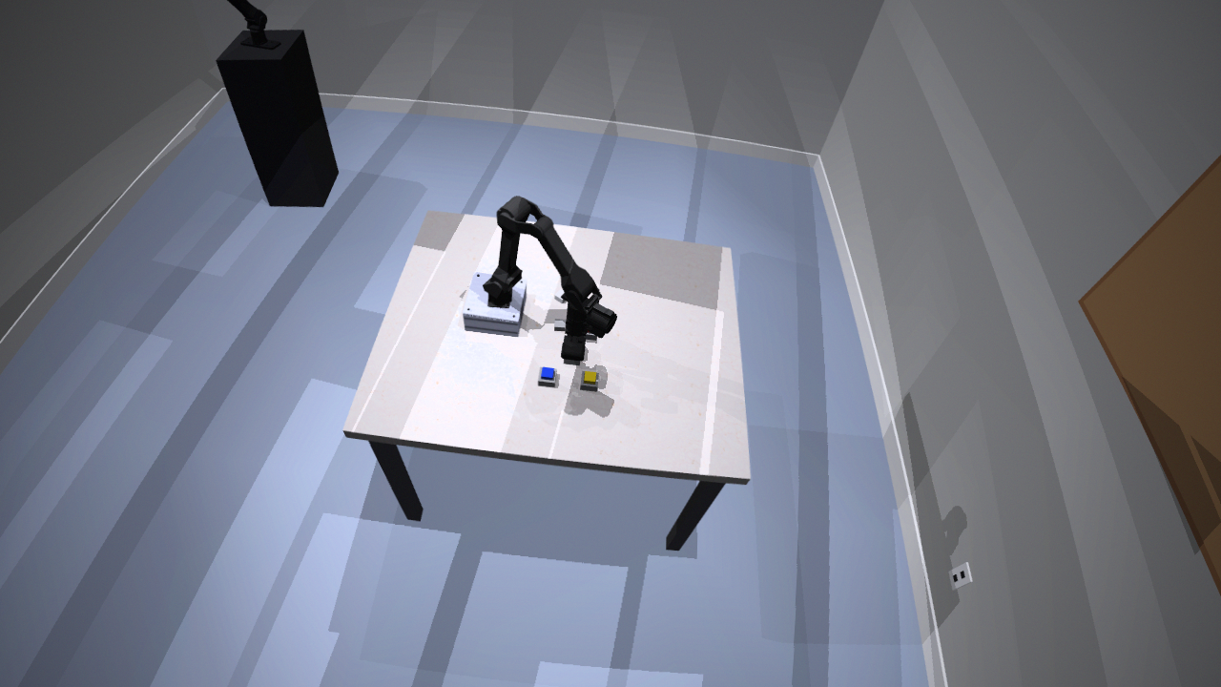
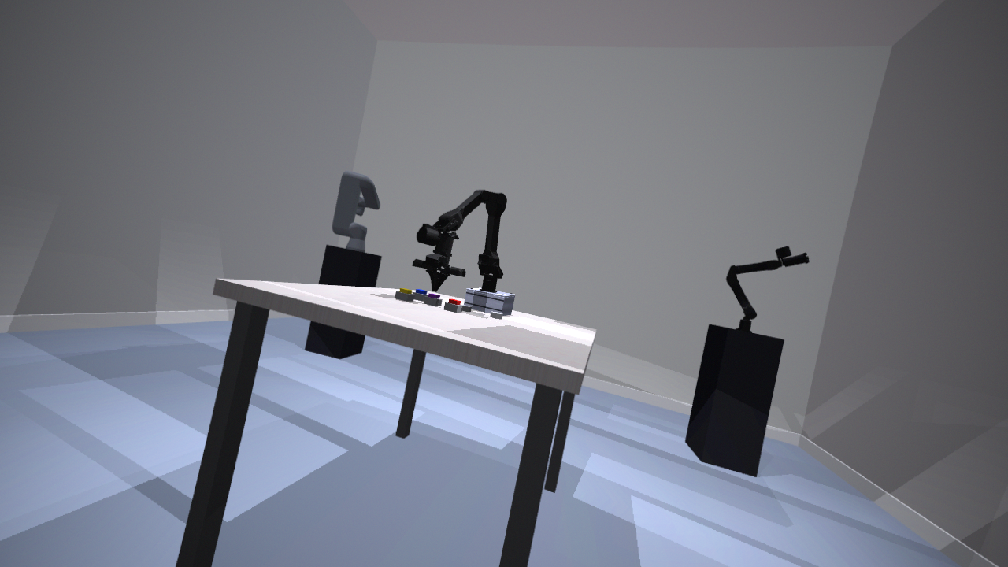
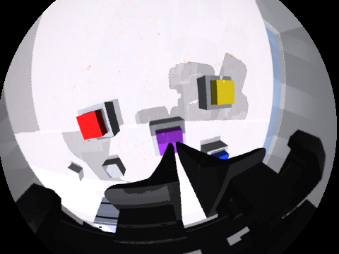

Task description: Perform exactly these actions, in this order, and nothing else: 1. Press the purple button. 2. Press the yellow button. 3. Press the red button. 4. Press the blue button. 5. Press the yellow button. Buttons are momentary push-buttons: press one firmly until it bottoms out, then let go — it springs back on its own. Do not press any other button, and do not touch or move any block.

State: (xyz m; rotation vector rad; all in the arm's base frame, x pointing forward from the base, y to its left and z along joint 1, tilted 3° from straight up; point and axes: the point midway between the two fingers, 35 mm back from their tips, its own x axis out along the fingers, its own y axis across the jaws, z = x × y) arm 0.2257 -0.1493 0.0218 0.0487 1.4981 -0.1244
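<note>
My gripper (image 2: 436,289) (image 3: 174,146) is shut and empty, pointing down. Its tips overlap the near part of the purple button (image 3: 169,135) (image 2: 433,296) in the wrist view and appear just above it in the exterior view; contact cannot be told. The purple button is hidden behind the arm in the top view. The yellow button (image 1: 589,376) (image 2: 405,290) (image 3: 224,92) is ahead and to the right in the wrist view. The red button (image 2: 454,302) (image 3: 90,125) is at the left there. The blue button (image 1: 547,373) (image 2: 420,290) (image 3: 221,155) is partly hidden by the right finger.
A pale block (image 3: 115,169) (image 1: 560,324) and a smaller one (image 3: 75,171) (image 2: 497,316) lie beyond the red button towards the arm's base (image 1: 494,318) (image 2: 490,301). All stand on the white table (image 1: 444,376) (image 2: 316,299). Other robots stand on black pedestals away from the table.
</note>
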